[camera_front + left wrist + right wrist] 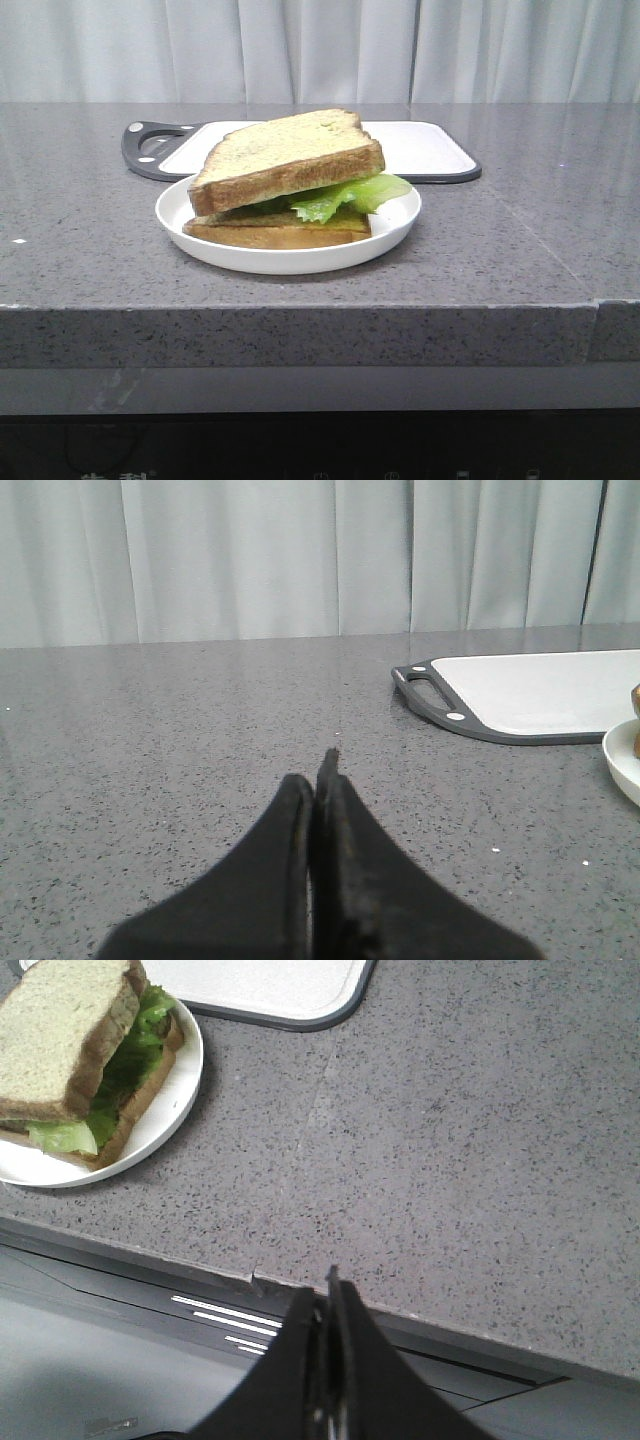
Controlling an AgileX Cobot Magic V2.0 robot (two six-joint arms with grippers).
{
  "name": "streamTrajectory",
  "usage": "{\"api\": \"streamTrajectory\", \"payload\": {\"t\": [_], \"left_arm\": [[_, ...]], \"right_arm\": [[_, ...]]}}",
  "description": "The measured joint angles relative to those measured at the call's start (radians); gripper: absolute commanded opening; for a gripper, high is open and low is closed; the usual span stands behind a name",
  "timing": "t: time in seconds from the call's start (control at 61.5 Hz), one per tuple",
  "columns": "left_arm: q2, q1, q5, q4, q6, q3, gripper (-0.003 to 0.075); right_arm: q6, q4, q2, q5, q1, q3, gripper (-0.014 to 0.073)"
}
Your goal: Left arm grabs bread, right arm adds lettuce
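Observation:
A thick bread slice (285, 155) with a pale speckled face and brown crust lies tilted on top of a green lettuce leaf (345, 194), which rests on a thinner slice (275, 230) in a white plate (290, 258). The right wrist view shows the same bread (62, 1032), lettuce (130, 1055) and plate (165, 1110). My left gripper (320, 775) is shut and empty, low over bare grey table well away from the plate. My right gripper (328, 1295) is shut and empty, at the table's front edge, apart from the plate. Neither arm shows in the front view.
A white cutting board with a dark rim and handle (420, 150) lies behind the plate; it also shows in the left wrist view (540, 695) and in the right wrist view (270, 985). Grey speckled table (520, 240) with a front edge. Curtain behind.

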Motion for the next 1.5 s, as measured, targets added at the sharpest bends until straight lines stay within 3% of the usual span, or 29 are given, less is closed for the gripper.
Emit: {"api": "streamTrajectory", "payload": {"t": [0.845, 1.024, 1.235, 1.495], "left_arm": [[0.000, 0.000, -0.002, 0.000, 0.000, 0.000, -0.0020], [0.000, 0.000, -0.002, 0.000, 0.000, 0.000, -0.0020], [0.000, 0.000, -0.002, 0.000, 0.000, 0.000, -0.0020], [0.000, 0.000, -0.002, 0.000, 0.000, 0.000, -0.0020]], "right_arm": [[0.000, -0.008, -0.009, -0.011, 0.002, 0.007, -0.0118], [-0.006, -0.031, -0.155, -0.250, 0.002, 0.156, -0.0118], [-0.006, -0.033, -0.449, -0.592, 0.003, 0.549, -0.0118], [-0.008, -0.022, -0.621, -0.774, 0.001, 0.829, -0.0118]]}}
